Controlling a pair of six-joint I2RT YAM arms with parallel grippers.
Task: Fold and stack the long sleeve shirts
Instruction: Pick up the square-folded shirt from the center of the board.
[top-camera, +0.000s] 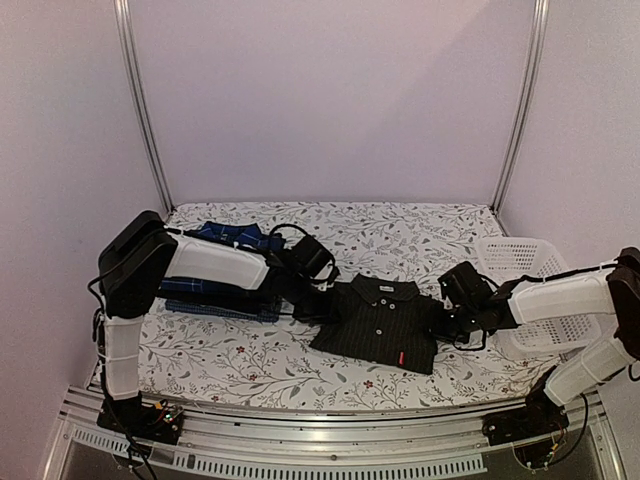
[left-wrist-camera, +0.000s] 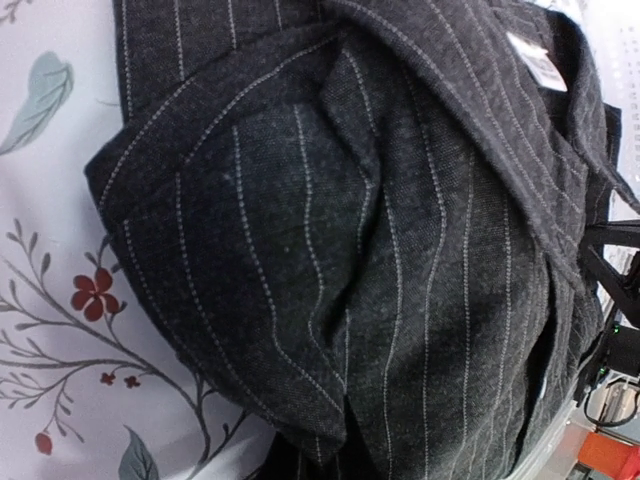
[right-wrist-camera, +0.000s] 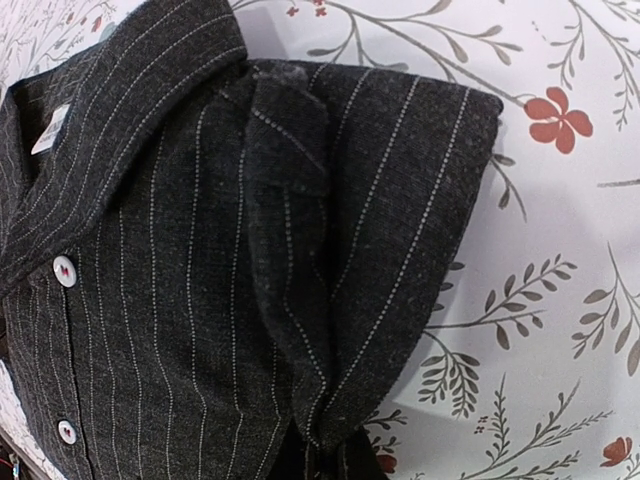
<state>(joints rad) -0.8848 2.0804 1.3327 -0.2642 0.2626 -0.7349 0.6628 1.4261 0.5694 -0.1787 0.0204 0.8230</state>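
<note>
The black pinstriped shirt (top-camera: 378, 325) lies folded in the middle of the table, collar at the far side and buttons up. My left gripper (top-camera: 322, 303) is at its left edge and my right gripper (top-camera: 456, 322) at its right edge. In the left wrist view the shirt (left-wrist-camera: 380, 230) bunches into my left gripper (left-wrist-camera: 335, 458), which is shut on a fold of it. In the right wrist view the shirt (right-wrist-camera: 200, 280) gathers into my right gripper (right-wrist-camera: 338, 465), which is shut on its side fold. The fingers show at the bottom edge in both views. A blue plaid shirt (top-camera: 232, 238) lies under my left arm.
A white mesh basket (top-camera: 532, 262) stands at the right edge of the table, just behind my right arm. The table carries a floral cloth (top-camera: 250, 365). Metal frame posts rise at the back corners.
</note>
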